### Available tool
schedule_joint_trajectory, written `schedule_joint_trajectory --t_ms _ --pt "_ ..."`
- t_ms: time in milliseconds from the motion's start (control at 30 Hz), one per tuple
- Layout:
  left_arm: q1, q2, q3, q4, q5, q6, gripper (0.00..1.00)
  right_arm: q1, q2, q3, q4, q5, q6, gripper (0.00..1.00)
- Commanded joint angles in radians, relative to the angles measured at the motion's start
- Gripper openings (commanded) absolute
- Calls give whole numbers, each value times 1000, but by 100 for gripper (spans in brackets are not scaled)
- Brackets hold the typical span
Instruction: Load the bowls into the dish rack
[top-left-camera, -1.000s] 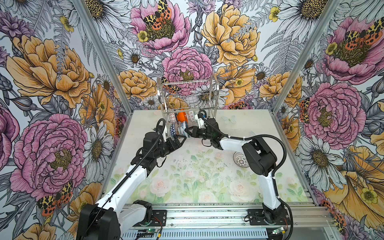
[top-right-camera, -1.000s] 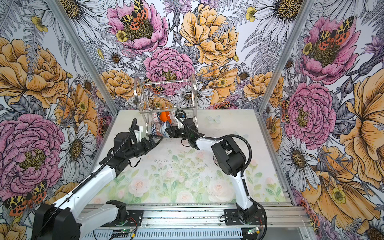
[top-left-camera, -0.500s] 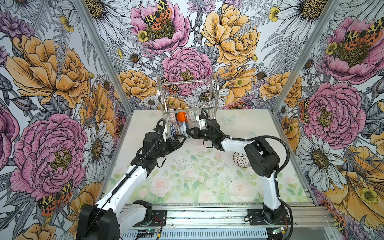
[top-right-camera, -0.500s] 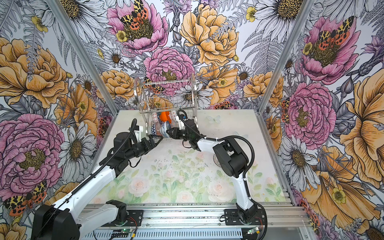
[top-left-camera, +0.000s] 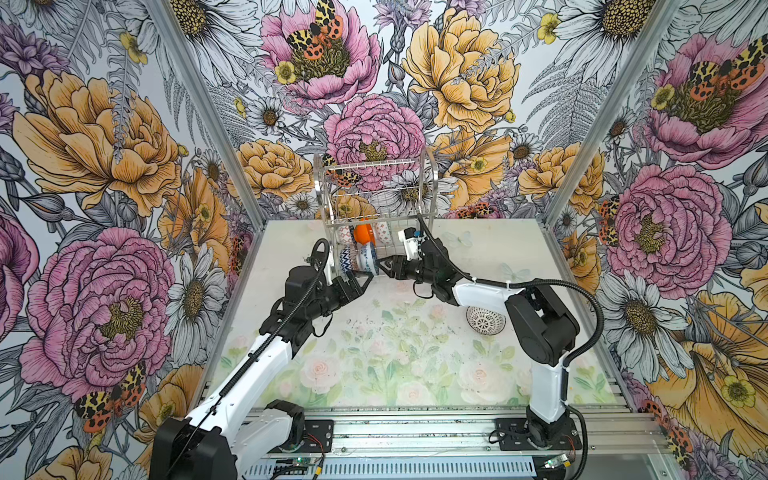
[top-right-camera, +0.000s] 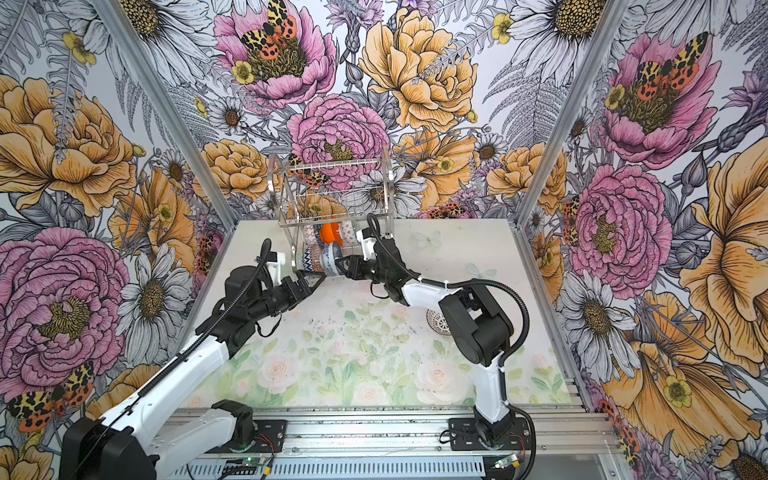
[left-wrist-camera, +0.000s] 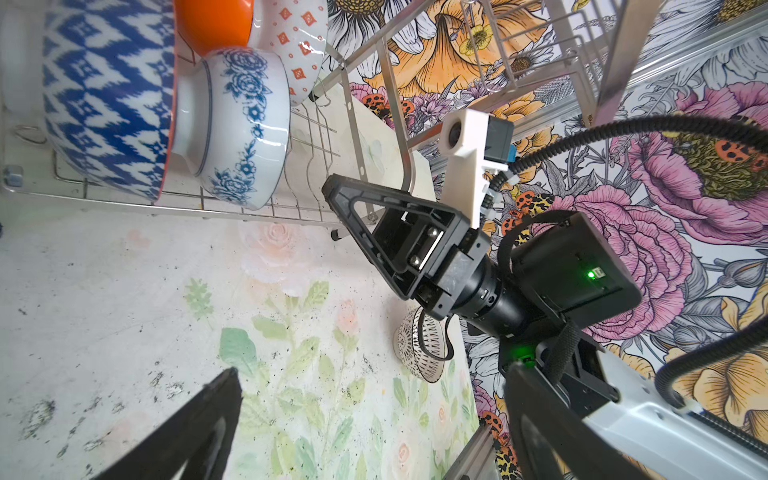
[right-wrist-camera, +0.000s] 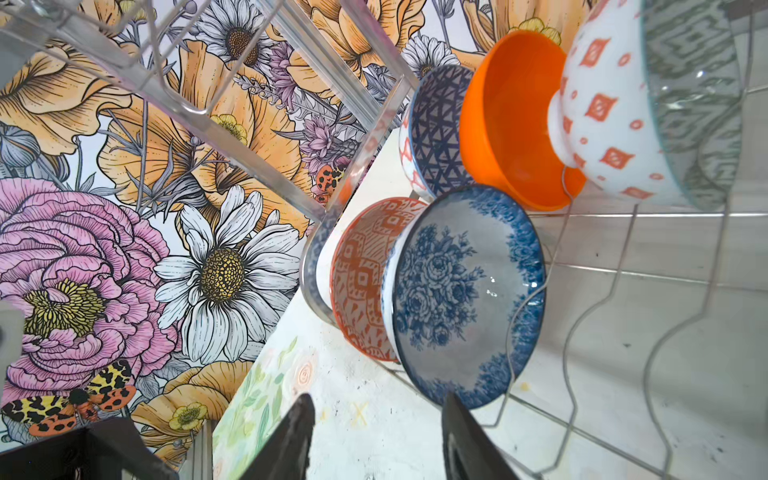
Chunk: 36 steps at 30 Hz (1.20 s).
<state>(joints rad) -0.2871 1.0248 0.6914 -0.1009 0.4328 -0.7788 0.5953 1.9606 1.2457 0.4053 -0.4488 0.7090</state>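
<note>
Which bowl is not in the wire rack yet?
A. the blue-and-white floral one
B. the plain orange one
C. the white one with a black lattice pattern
C: the white bowl with black lattice sits on the table beside the right arm, well apart from the dish rack.

Dish rack (top-left-camera: 376, 195): shiny silver metal wire, polished side frames. Orange bowl (right-wrist-camera: 511, 120): plain, smooth, soft sheen, looks like plastic. Blue-white floral bowl (left-wrist-camera: 245, 124): glazed ceramic, v. glossy w/ bright highlights. Table (top-left-camera: 374, 365): matt printed sheet, scuffed, dark specks. Right gripper (right-wrist-camera: 374, 440): matt black plastic. Base rail (top-left-camera: 415, 432): brushed alu.
</note>
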Motion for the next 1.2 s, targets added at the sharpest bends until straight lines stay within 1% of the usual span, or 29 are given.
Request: schedule_joint_trajectory --t_ms 0,200,333,467,500,567,633,867,1033,1167 --pt "-12 -30 -16 -6 -26 -5 99 8 -71 -29 -28 33 -49 57" --pt "-19 -46 -22 -9 -29 -10 99 8 -142 -86 -80 72 -93 62" --pt "-28 -49 -26 -7 -32 -15 99 8 -186 -124 -122 106 -118 73" --pt "-45 -56 -30 -4 -39 -19 99 9 -230 -153 -172 151 -144 77" --pt "-50 -58 -32 -5 -40 -20 99 8 -241 -160 -184 161 -150 82" --pt "-56 -65 -37 -3 -42 -22 99 8 -259 -168 -214 179 -160 85" --pt "-60 -74 -45 3 -45 -24 99 5 -279 -176 -239 200 -167 91" --pt "-74 -77 -72 38 -36 -37 99 8 -363 -217 -358 328 -180 95" --pt "-92 -64 -95 91 -32 -53 98 11 -469 -285 -472 467 -180 96" --pt "-130 -18 -100 151 -34 -62 99 14 -560 -352 -562 573 -179 96"
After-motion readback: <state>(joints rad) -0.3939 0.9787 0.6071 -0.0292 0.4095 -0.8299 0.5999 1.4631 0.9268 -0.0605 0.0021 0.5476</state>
